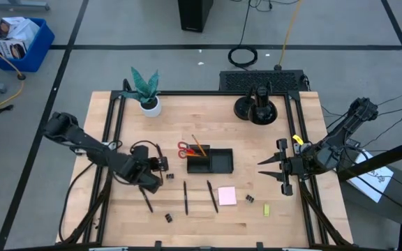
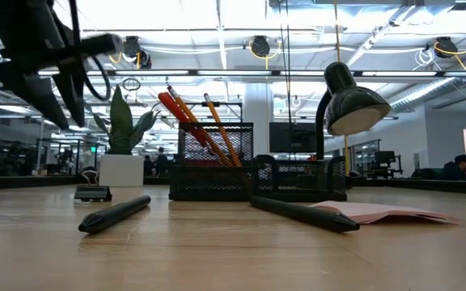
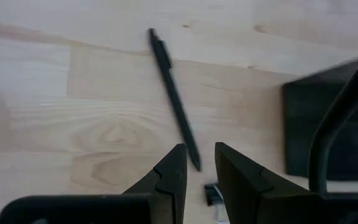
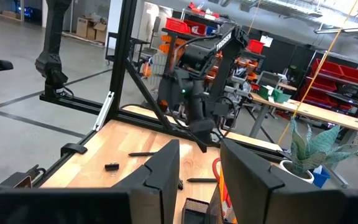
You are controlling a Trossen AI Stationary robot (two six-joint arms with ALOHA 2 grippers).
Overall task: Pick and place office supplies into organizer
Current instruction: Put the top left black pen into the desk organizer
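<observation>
I am the robot, and I have two pincers. My left pincer (image 1: 150, 183) hangs over the wooden table (image 1: 117, 216), left of the black organizer (image 1: 210, 161). Its two fingers (image 3: 169, 177) stand a little apart and hold nothing. Just below them lies a black pen (image 3: 174, 98), flat on the wood. A tiny black clip (image 3: 211, 194) sits beside the pen's end.

My right pincer (image 1: 272, 169) waits near the right edge of the table, up in the air. Its fingers are apart too, and they are empty.

The organizer sits in the middle of the table. Orange pencils (image 2: 217, 128) and red scissors (image 1: 185, 149) lean in its left part.

In front of it lie two more pens (image 1: 185, 197), a pink sticky pad (image 1: 227, 196), little clips (image 1: 168, 217) and a small yellow-green piece (image 1: 266, 209). They are all apart from each other. A green plant (image 1: 146, 89) stands at the back.
</observation>
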